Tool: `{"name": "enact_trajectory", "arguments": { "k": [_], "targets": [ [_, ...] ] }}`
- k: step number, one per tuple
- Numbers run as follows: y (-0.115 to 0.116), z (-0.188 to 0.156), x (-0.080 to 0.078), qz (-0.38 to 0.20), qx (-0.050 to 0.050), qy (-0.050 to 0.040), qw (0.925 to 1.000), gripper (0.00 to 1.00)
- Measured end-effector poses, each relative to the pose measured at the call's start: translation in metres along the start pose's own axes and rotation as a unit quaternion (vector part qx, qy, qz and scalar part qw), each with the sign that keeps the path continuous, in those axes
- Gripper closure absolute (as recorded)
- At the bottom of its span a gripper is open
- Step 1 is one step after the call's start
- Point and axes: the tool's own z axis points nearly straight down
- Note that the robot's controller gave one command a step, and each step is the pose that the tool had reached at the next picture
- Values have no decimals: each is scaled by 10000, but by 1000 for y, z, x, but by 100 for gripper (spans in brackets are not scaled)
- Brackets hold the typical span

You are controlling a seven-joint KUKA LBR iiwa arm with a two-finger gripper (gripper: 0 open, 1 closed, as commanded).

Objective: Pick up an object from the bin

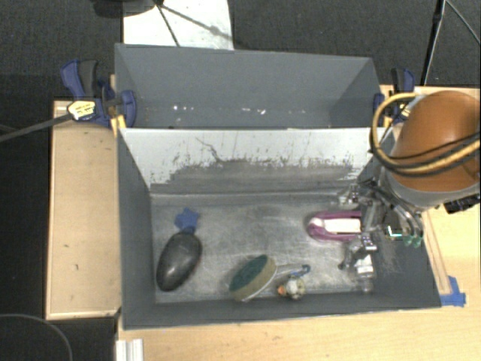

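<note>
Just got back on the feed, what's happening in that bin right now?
The arm is reaching in from the right, with its end effector down at the right end of the bin, just to the right of a purple-and-white object. Nothing looks lifted yet: that object lies on the floor. The rest lie further left along the front: a small trinket, a green-topped disc, a dark oval and a blue scrap.

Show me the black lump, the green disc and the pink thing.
black lump (178,262), camera view, middle of its top
green disc (250,274), camera view, its green face
pink thing (329,227), camera view, its left end
</note>
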Motion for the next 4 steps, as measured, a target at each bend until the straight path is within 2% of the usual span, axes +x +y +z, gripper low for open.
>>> {"name": "enact_trajectory", "arguments": {
  "k": [1, 2, 3, 4],
  "targets": [
    [-30, 109, -20, 211, 6, -129, 9997, 0],
    [-58, 87, -34, 1307, 5, -57, 9914, 0],
    [-78, 133, -46, 3291, -54, -48, 9443, 0],
    [-82, 131, -47, 3280, -28, -90, 9446, 100]
  ]
}}
